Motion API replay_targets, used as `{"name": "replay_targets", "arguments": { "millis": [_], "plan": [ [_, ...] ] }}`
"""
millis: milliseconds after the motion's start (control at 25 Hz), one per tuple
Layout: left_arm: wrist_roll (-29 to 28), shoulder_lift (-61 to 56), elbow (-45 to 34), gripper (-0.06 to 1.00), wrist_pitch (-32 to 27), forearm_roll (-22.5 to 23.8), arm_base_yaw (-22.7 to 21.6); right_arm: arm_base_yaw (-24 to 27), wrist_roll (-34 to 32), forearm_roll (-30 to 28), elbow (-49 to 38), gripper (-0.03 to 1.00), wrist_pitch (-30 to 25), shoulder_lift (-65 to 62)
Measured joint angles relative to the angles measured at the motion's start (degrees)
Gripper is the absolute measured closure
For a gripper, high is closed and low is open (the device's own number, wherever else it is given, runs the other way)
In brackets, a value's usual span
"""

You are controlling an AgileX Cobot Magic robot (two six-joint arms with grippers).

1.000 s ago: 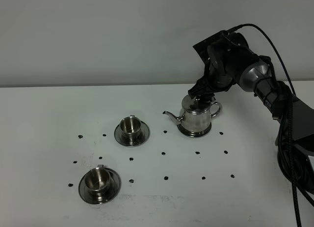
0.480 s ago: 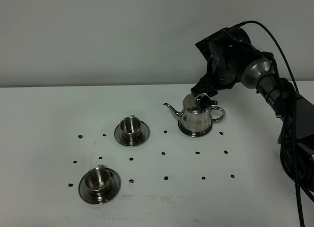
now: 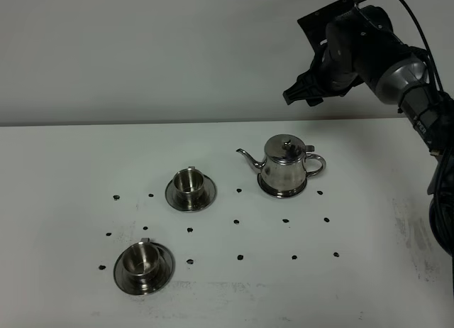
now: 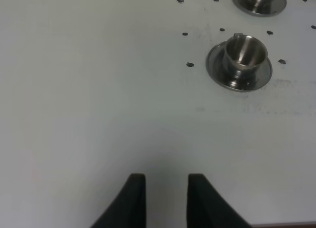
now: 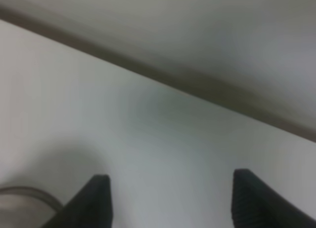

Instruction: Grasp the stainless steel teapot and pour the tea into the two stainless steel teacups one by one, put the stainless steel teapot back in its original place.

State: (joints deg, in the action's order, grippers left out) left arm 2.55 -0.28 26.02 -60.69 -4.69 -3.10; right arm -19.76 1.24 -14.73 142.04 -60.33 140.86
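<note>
Tooling, item one: left gripper [image 4: 166,181], seen in left wrist view only. Black fingers [image 4: 136,198] drawn close, slim gap, closed, nothing between them. Hanging over white table [image 4: 74,90], well apart from the cups ahead.

Lower left of exterior view: lower cup [image 3: 144,260], small steel cylinder, upright on lower saucer [image 3: 167,270], round, steel. Side tab toward upper edge of frame. Contents not readable.

Left of centre: upper cup [image 3: 188,179], same make, upright on upper saucer [image 3: 208,195]. Apart from lower cup and from teapot.

Centre band of table: dots [image 3: 236,221], small, black, in rough rows among cups and pot.

Right of centre: teapot [image 3: 284,168], shiny tapered body, knobbed lid on, upright. Thin spout pointing left toward upper cup, loop handle to the right. Seated on table, rim showing around base. Touched by neither gripper.

Upper right: right gripper [image 3: 298,97], black, on right arm [image 3: 383,55], high in front of wall [image 3: 142,51], above teapot and well clear of it. Jaws spread wide in right wrist view, empty. Cable [image 3: 418,30] looping off top of arm. Blurred curved steel edge beside one finger in right wrist view; identity not tellable.
</note>
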Motion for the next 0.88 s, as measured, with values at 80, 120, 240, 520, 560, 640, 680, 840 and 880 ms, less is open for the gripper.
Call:
{"name": "replay_targets", "arguments": {
  "millis": [80, 120, 240, 520, 560, 640, 680, 840, 880],
  "plan": [
    [0.0, 0.0, 0.0, 0.7, 0.0, 0.0, 0.0, 0.75, 0.56, 1.24, -0.65, 0.45, 1.15, -0.05],
    [0.0, 0.0, 0.0, 0.7, 0.0, 0.0, 0.0, 1.15, 0.86, 2.15, -1.61, 0.45, 2.64, -0.42],
    [0.0, 0.0, 0.0, 0.7, -0.05, 0.0, 0.0, 1.7, 1.12, 4.45, -7.42, 0.45, 8.19, -2.78],
    [0.0, 0.0, 0.0, 0.7, -0.05, 0.0, 0.0, 4.98, 1.26, 5.88, -30.68, 0.45, 27.8, -12.47],
    [0.0, 0.0, 0.0, 0.7, -0.05, 0.0, 0.0, 5.49, 1.26, 5.88, -32.8, 0.45, 29.59, -13.16],
    [0.0, 0.0, 0.0, 0.7, -0.05, 0.0, 0.0, 6.44, 1.26, 5.88, -36.54, 0.45, 32.66, -13.85],
    [0.0, 0.0, 0.0, 0.7, -0.05, 0.0, 0.0, 6.71, 1.26, 5.88, -37.76, 0.45, 33.66, -13.85],
    [0.0, 0.0, 0.0, 0.7, -0.05, 0.0, 0.0, 6.89, 1.26, 5.88, -41.17, 0.45, 36.34, -13.33],
    [0.0, 0.0, 0.0, 0.7, -0.05, 0.0, 0.0, 6.89, 1.26, 5.88, -41.23, 0.45, 36.76, -13.06]
  ]
}}
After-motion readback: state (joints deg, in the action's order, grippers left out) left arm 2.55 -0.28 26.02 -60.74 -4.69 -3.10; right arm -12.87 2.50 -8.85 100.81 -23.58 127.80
